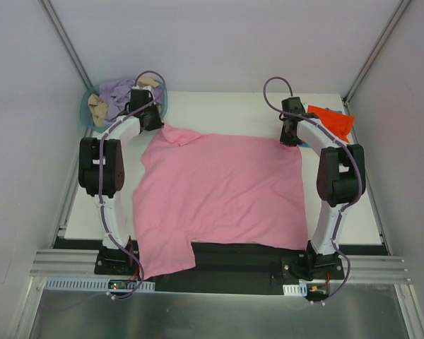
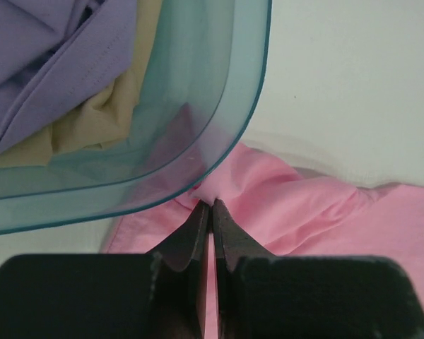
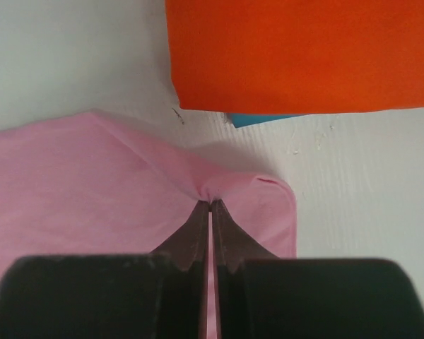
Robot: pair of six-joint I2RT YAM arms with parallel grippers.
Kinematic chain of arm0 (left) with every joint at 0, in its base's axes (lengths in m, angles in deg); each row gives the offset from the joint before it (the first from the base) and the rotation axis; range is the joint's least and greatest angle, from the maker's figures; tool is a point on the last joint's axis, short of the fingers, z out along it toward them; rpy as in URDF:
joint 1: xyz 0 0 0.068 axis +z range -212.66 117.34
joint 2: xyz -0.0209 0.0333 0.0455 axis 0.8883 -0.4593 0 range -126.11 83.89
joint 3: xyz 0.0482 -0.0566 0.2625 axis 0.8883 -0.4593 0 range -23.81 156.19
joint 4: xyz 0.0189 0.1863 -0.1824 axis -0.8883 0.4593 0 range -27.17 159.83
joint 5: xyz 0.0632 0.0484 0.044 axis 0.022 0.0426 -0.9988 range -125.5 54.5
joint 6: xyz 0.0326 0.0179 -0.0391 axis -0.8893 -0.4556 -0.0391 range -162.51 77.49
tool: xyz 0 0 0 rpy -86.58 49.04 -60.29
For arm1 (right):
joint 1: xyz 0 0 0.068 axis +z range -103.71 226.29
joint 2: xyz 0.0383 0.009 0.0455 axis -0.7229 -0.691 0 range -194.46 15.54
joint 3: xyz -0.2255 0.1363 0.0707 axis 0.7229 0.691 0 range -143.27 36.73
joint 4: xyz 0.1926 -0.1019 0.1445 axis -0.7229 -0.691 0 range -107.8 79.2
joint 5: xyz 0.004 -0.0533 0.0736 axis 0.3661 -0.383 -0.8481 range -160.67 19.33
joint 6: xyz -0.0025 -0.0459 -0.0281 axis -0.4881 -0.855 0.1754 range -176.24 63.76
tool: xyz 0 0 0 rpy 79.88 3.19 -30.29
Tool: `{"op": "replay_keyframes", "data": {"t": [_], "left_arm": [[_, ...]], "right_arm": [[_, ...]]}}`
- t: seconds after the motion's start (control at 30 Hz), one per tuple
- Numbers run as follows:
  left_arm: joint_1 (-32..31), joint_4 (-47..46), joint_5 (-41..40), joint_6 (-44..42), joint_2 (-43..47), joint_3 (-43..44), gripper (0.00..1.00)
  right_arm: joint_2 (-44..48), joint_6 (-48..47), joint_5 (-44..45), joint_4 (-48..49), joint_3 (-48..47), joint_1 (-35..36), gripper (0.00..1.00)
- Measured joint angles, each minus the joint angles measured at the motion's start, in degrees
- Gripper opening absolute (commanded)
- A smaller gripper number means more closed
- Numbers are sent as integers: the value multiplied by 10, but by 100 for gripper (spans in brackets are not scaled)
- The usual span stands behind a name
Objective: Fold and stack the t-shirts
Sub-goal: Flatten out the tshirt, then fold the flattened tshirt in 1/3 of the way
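The light pink t-shirt lies spread over the white table, one sleeve hanging over the near edge. My left gripper is shut on the pink shirt's far left corner, right beside the basket's rim. My right gripper is shut on the pink shirt's far right corner. The folded orange-red t-shirt lies at the far right, also in the right wrist view. A sliver of the teal-blue t-shirt peeks out from under it.
A round teal plastic basket at the far left corner holds lilac and cream clothes; its rim is just beside the left fingers. Grey walls close in on both sides.
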Motion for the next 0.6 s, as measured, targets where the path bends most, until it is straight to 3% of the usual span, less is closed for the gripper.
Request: {"op": "replay_keyframes", "data": {"t": [0.33,0.6], "left_arm": [[0,-24,2,31,5,-4,0],[0,-27,-2,73,169,-151,0]], "right_arm": [[-13,2,-8,-4,-25,0,1],[92,5,-37,-9,57,0,1]]}}
